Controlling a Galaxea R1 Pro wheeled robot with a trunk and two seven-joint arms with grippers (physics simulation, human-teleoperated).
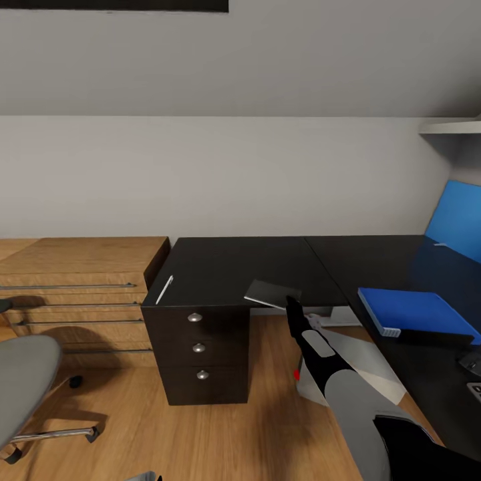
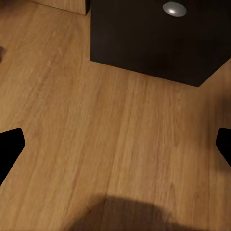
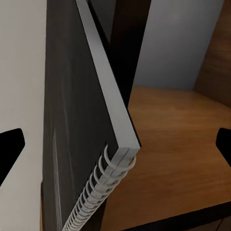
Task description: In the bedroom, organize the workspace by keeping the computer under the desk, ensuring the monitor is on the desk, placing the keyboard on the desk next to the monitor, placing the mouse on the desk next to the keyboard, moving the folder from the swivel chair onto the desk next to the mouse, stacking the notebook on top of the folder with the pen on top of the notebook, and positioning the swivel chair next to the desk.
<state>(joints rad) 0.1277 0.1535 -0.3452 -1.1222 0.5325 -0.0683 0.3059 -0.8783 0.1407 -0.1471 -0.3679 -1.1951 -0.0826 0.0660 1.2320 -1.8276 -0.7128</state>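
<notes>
The left gripper point(image 2: 115, 144) hangs over bare wood floor point(image 2: 96, 125), its two dark fingertips point(image 2: 9, 144) wide apart at opposite edges with nothing between them. Ahead stands the desk's black drawer unit point(image 2: 154, 43) on the floor, one round silver knob point(image 2: 174, 8) showing. A soft shadow point(image 2: 120, 216) darkens the boards nearest the camera.
</notes>
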